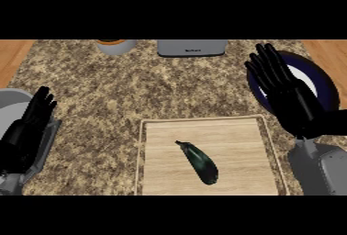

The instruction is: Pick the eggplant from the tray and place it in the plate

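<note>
A dark purple eggplant (200, 163) lies slantwise on the light wooden tray (237, 137) in the lower middle of the head view. A dark blue plate (324, 82) with a white centre sits at the right edge, partly hidden behind my right hand (288, 92). That hand is open with straight fingers pointing away, above and to the right of the tray. My left hand (27, 133) is open too, resting at the left edge, far from the eggplant.
A grey appliance (193, 47) and an orange-rimmed cup (115, 46) stand at the counter's back edge. A grey round object (12, 104) shows at the left behind my left hand. Speckled countertop (136, 92) spreads between them.
</note>
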